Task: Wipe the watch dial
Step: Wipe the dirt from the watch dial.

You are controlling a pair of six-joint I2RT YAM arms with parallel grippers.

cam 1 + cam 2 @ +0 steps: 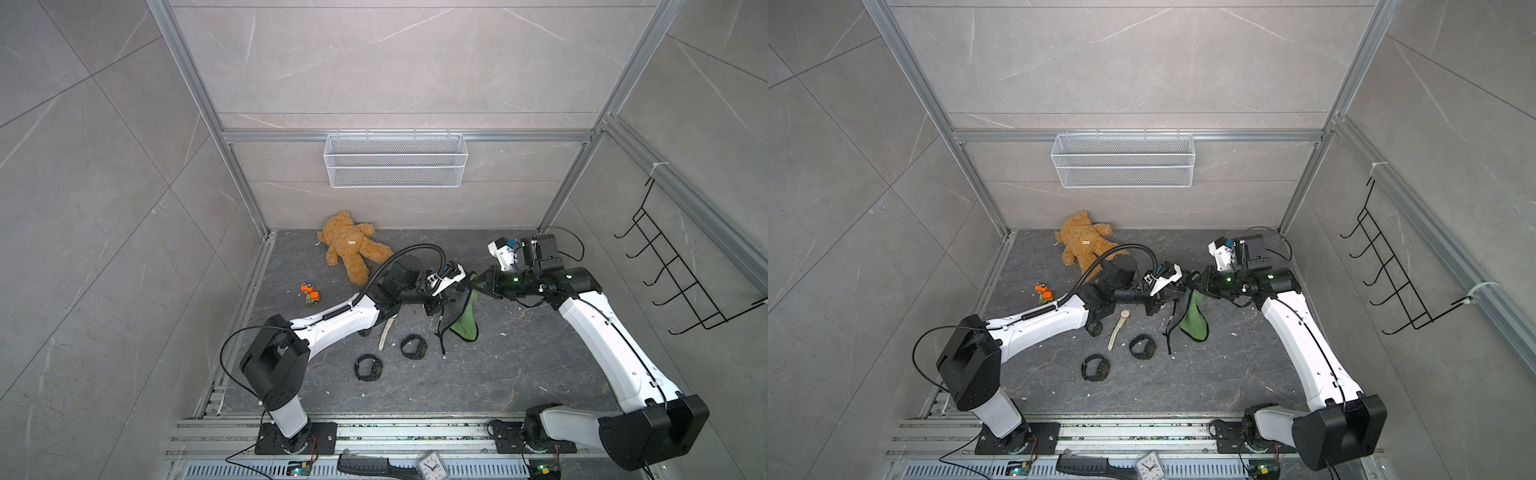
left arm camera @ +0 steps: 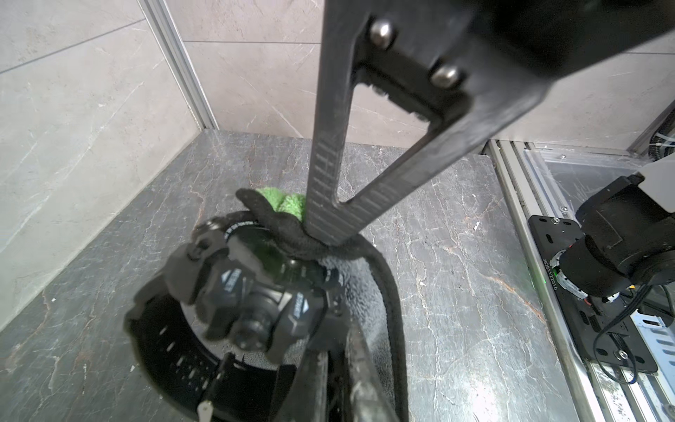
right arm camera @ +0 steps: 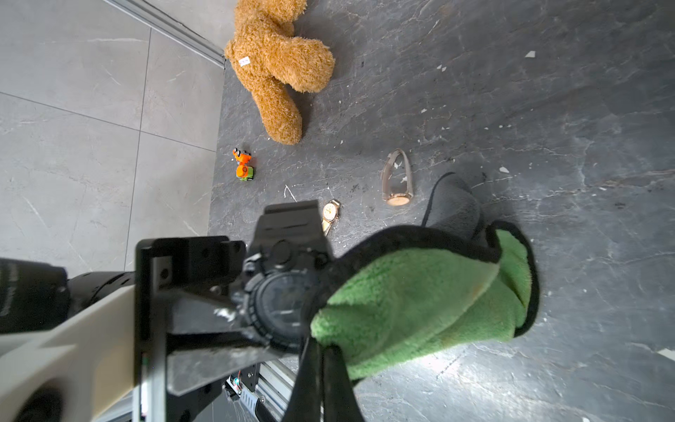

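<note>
Between your two grippers, raised off the floor, the black watch point(image 3: 281, 299) and the green cloth point(image 3: 420, 303) meet. Your left gripper point(image 1: 451, 297) is clamped tight on the watch, holding it by its case and strap with the dial turned toward your right gripper point(image 1: 478, 282). That right gripper is pinched fully closed on the black-edged cloth, and the wrist views show the bunched cloth pressed against the dial's rim; the loose end of the cloth hangs down below the right gripper. Behind your left gripper lies a teddy bear point(image 1: 349, 245), and beside its arm a small orange toy point(image 1: 309, 293). Below it on the floor lie a cream watch point(image 1: 1118, 328) and two more black watches point(image 1: 368, 368) point(image 1: 413, 347).
</note>
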